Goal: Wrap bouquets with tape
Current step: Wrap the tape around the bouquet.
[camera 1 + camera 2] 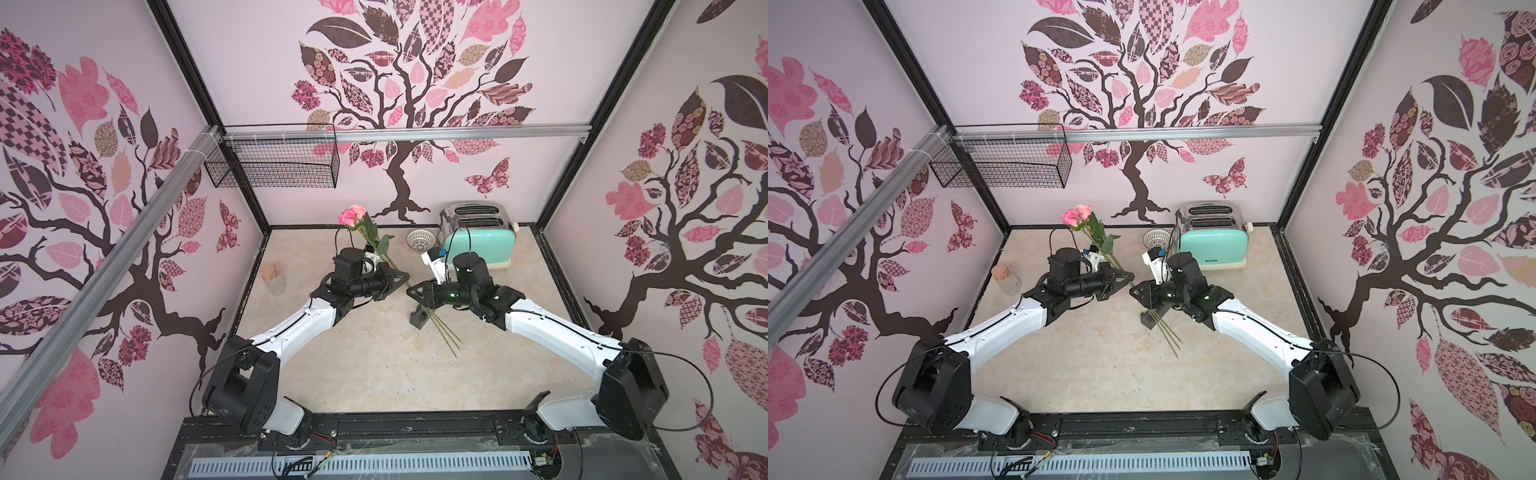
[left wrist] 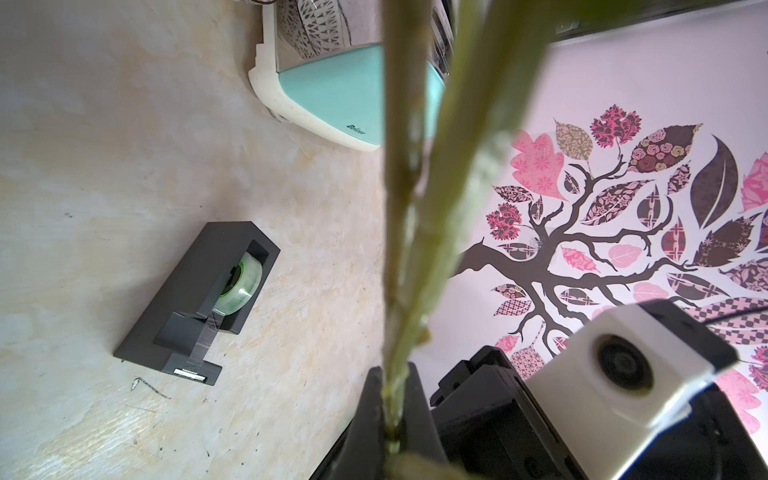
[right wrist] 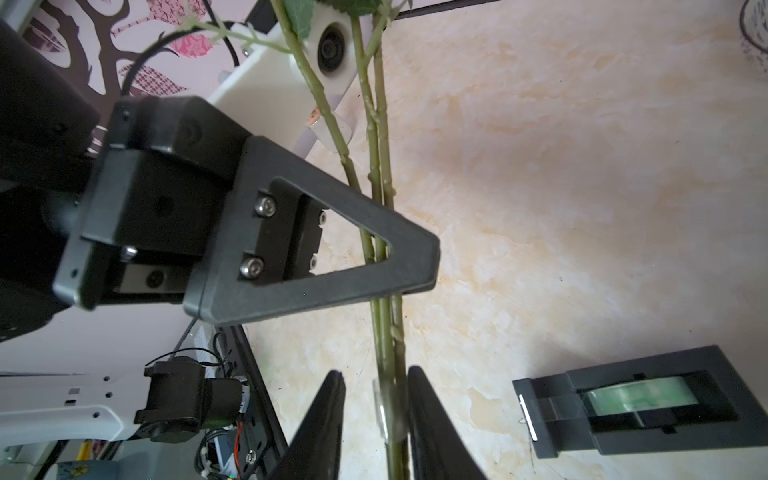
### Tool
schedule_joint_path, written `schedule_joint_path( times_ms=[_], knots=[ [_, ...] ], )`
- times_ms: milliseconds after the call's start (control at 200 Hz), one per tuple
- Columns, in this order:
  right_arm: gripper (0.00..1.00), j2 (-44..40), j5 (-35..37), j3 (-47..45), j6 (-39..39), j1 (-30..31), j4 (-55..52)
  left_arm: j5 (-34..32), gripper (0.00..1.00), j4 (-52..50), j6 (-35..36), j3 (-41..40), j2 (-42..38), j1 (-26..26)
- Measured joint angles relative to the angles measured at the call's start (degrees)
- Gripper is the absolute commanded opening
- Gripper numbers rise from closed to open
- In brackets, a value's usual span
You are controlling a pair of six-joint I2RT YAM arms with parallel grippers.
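Note:
The bouquet (image 1: 351, 216) of pink roses is held slanting above the table, with its long green stems (image 1: 440, 328) running toward the front. My left gripper (image 1: 405, 276) is shut on the stems (image 2: 405, 166), which pass between its jaws (image 2: 392, 370). My right gripper (image 1: 411, 291) faces it from the other side, lower down the stems. In the right wrist view the right gripper (image 3: 376, 374) is open around the stems (image 3: 386, 332): one finger (image 3: 417, 386) lies against them, the other stands apart. A short strip of clear tape (image 3: 380, 409) clings to the stems there. The tape dispenser (image 3: 631, 399) (image 1: 419, 318) sits on the table under the right gripper.
A mint toaster (image 1: 478, 241) stands at the back right, with a small white mesh cup (image 1: 420, 240) beside it. A cork-stoppered glass jar (image 1: 274, 278) stands at the left of the table. A black wire basket (image 1: 274, 166) hangs on the back wall.

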Motion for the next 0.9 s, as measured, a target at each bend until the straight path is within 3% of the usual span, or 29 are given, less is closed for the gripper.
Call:
schedule_joint_path(
  times_ms=[240, 430, 570, 675, 860, 896],
  knots=[
    [0.24, 1.7, -8.8, -0.8, 6.8, -3.1, 4.6, 0.5, 0.00, 1.4, 0.4, 0.0, -0.1, 0.0],
    [0.24, 3.4, -17.5, -5.7, 17.6, -5.6, 16.7, 0.7, 0.00, 2.4, 0.8, 0.0, -0.1, 0.0],
    [0.14, 5.8, -22.8, -7.7, 25.7, -6.7, 25.9, 1.0, 0.00, 3.5, 0.9, -0.1, -0.2, 0.0],
    [0.00, 6.8, -25.2, -9.4, 30.8, -7.1, 32.2, 1.3, 0.00, 3.6, 0.8, -0.2, -0.2, 0.1],
    [0.00, 7.3, -26.4, -9.3, 31.2, -7.4, 33.6, 1.5, 0.00, 4.0, 0.9, -0.3, -0.5, 0.1],
    [0.00, 7.2, -26.1, -8.9, 29.4, -7.4, 32.0, 1.3, 0.10, 3.8, 1.0, -0.3, -0.5, 0.1]
  ],
)
